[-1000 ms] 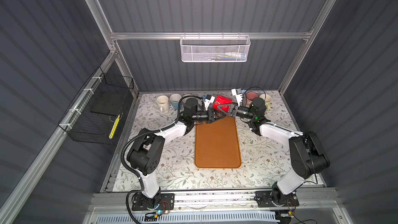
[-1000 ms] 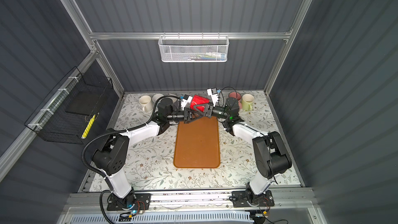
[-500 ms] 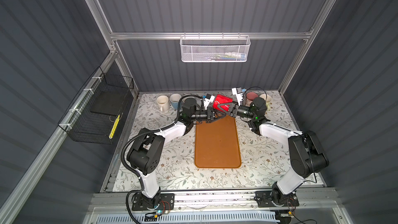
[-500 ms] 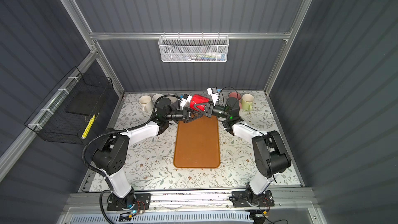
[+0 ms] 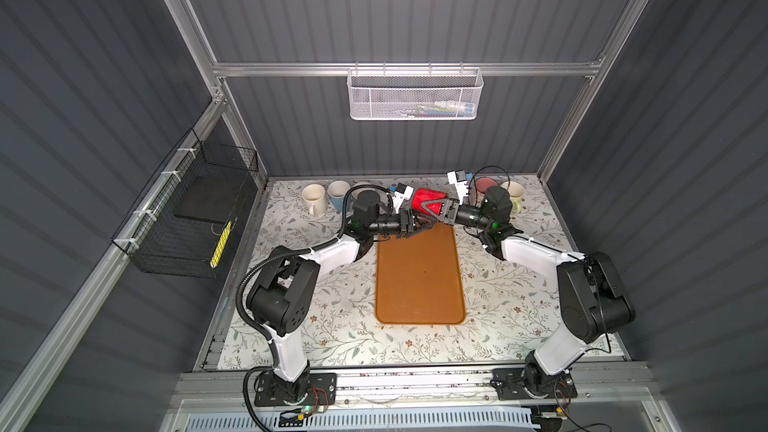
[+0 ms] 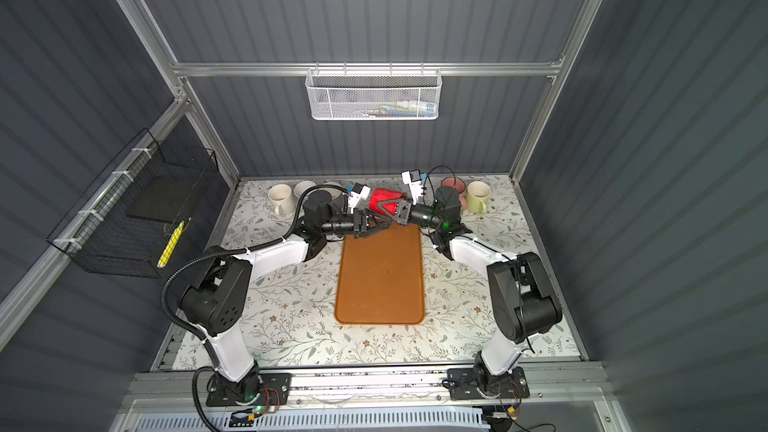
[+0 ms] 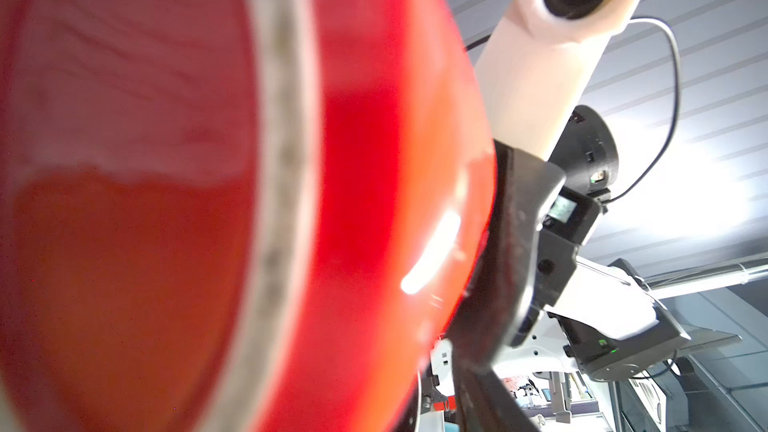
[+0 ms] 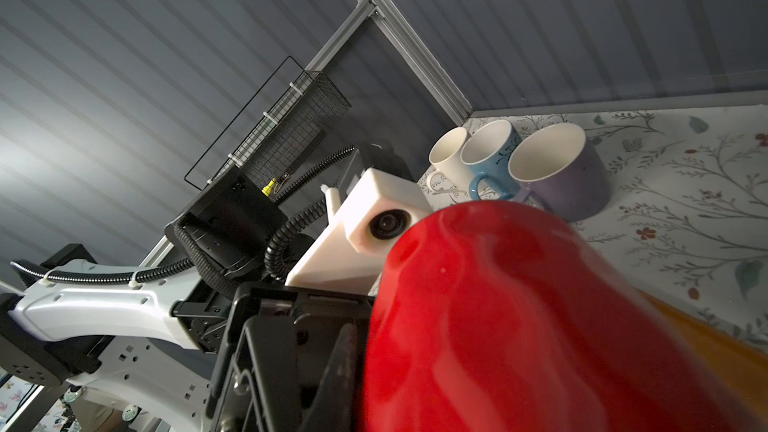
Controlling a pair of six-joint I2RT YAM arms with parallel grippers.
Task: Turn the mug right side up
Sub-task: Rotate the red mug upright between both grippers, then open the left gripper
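Note:
The red mug (image 5: 428, 195) (image 6: 384, 195) hangs tilted on its side just above the far end of the orange tray (image 5: 419, 276). My right gripper (image 5: 428, 209) (image 6: 384, 209) is shut on it from the right, and one of its dark fingers (image 7: 519, 222) presses the mug's wall. My left gripper (image 5: 422, 223) (image 6: 376, 224) sits just left of and below the mug with its jaws spread open. In the right wrist view one of its fingers (image 8: 340, 367) lies beside the mug (image 8: 519, 326). The mug (image 7: 374, 160) fills the left wrist view.
Cream (image 5: 312, 197), blue (image 5: 338, 193) and purple (image 8: 573, 176) mugs stand upright at the back left. Pink (image 5: 482, 187) and pale green (image 5: 515, 195) mugs stand at the back right. A white mesh basket (image 5: 415, 95) hangs on the back wall, a black wire basket (image 5: 187, 218) on the left wall.
My right gripper has closed onto the red mug. My left gripper's jaws have spread apart and let go of it. The mug has barely moved.

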